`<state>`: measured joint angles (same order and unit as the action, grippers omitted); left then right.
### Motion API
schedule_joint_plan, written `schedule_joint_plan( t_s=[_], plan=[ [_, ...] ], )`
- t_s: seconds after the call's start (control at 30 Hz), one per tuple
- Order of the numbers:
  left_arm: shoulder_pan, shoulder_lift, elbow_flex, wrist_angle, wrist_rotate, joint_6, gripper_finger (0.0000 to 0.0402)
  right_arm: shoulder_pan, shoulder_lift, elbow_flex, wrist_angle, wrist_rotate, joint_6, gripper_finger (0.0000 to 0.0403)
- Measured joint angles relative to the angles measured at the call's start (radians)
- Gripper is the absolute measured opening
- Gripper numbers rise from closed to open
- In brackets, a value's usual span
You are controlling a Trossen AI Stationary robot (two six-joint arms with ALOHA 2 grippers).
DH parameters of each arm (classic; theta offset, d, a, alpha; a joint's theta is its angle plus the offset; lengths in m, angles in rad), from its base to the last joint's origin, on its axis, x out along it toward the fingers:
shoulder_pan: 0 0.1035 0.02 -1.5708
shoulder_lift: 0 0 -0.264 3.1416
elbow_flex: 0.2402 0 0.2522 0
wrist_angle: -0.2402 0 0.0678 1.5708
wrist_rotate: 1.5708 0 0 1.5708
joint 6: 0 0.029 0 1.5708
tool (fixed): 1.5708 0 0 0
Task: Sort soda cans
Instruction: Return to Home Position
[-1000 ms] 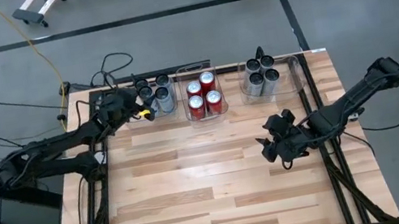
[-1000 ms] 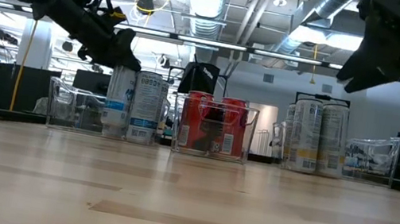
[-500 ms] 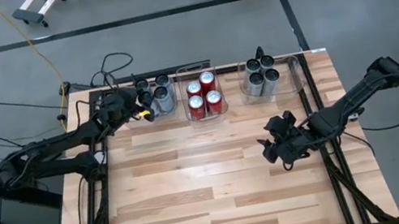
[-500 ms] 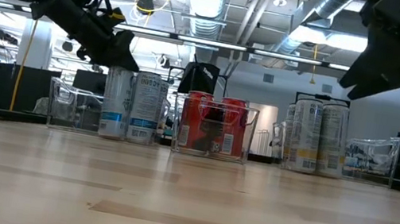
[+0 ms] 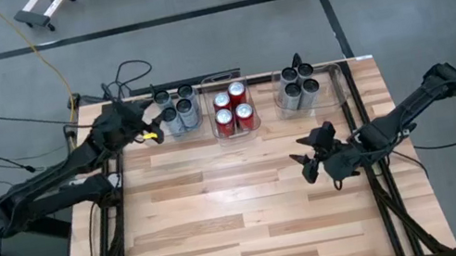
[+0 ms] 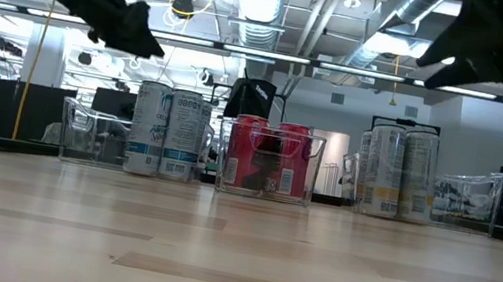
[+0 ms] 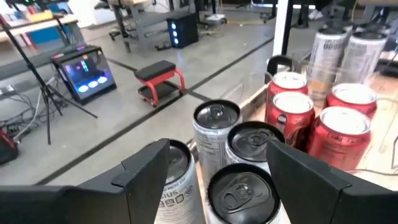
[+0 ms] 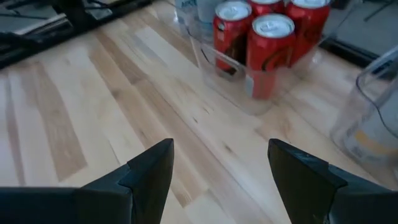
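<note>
Well, both sets of jaws gape wide, holding nothing. 4 silver-grey cans (image 7: pixel 216 127) stand in the left bin (image 6: pixel 80 139), just ahead of and below the left jaws. 4 red cans (image 8: pixel 268 46) fill the middle bin (image 8: pixel 249 104) ahead of the right jaws, which hang over bare desk (image 5: pixel 223 204).

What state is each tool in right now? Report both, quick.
Left tool: open, holding nothing, raised near the silver cans.
Right tool: open, holding nothing, over the table.
</note>
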<state>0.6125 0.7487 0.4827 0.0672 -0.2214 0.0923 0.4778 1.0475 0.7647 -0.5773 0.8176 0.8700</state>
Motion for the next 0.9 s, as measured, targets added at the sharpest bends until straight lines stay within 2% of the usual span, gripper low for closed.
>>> schedule_joint_plan(
  t_s=[0.13,0.27,0.37,0.43,0.53,0.63,0.77,0.9],
  plan=[
    [0.000,-0.110,0.004,-0.090,0.037,-0.021,0.0263,-0.004,-0.023,0.000,-0.004,0.033,-0.038,0.0279],
    [-0.002,-0.240,0.005,-0.192,0.165,-0.079,0.0263,-0.036,-0.009,0.001,-0.112,0.043,-0.029,0.0279],
    [-0.014,-0.331,0.005,-0.282,0.217,-0.129,0.0263,-0.073,0.003,0.000,-0.177,0.043,0.109,0.0277],
    [-0.033,-0.386,0.003,-0.328,0.219,-0.152,0.0263,-0.085,0.001,0.000,-0.171,0.049,0.125,0.0273],
    [-0.068,-0.450,-0.040,-0.308,0.240,-0.164,0.0253,-0.058,0.002,0.000,-0.082,0.079,-0.018,0.0265],
    [-0.095,-0.481,-0.094,-0.255,0.272,-0.171,0.0226,-0.035,-0.003,0.000,0.005,0.124,-0.141,0.0250],
    [-0.131,-0.490,-0.161,-0.148,0.364,-0.195,0.0175,-0.019,-0.026,0.000,0.018,0.151,-0.195,0.0200],
    [-0.175,-0.490,-0.190,-0.087,0.382,-0.181,0.0124,0.012,-0.083,0.000,-0.038,0.154,-0.211,0.0106]
  ],
)
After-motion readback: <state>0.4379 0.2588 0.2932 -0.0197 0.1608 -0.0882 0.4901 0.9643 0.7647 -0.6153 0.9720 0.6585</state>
